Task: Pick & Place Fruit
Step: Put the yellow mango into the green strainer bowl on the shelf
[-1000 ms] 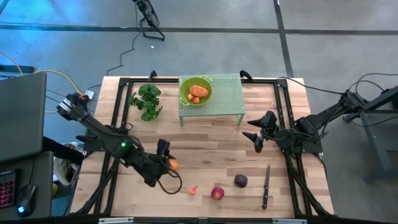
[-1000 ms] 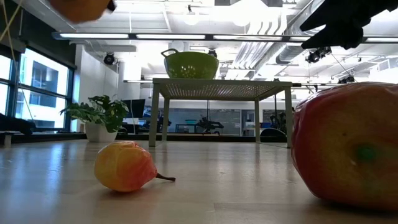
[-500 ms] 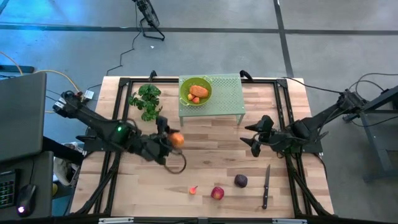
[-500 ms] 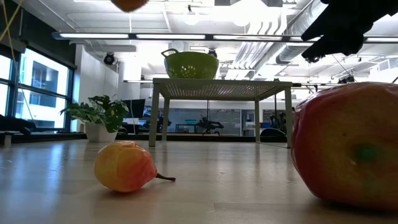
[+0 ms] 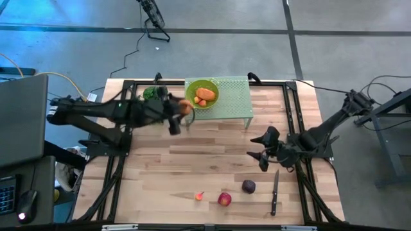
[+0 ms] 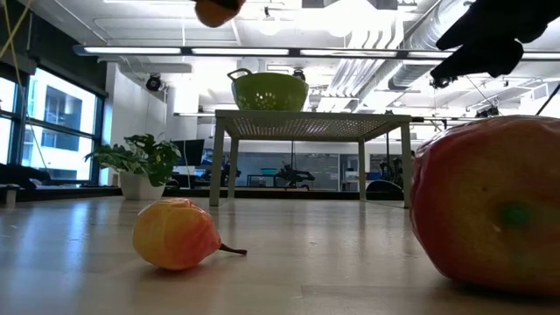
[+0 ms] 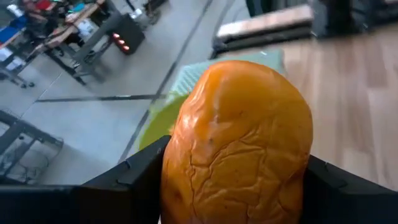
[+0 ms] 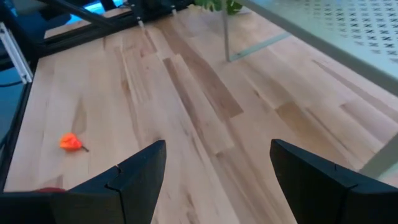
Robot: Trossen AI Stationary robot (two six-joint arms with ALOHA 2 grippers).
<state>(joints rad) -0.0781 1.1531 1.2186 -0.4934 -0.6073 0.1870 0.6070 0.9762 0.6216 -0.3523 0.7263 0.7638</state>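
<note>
Fruit (image 5: 184,107), an orange piece, was found gripped in the left gripper (image 5: 180,110), raised just beside the green bowl (image 5: 201,93) on the perforated stand (image 5: 234,96). Transport was judged nearly complete; centring over the bowl and release remained. The right gripper (image 5: 262,151) was noted spread and empty, well apart from the bowl.

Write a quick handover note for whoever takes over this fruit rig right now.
Left gripper: shut on an orange fruit, held up beside the green bowl on the raised rack.
Right gripper: open, empty, above the table.
Done: three orange pieces in the bowl.
Left: drop the held one; then the apple, plum and small orange-red bit near the front edge.
</note>
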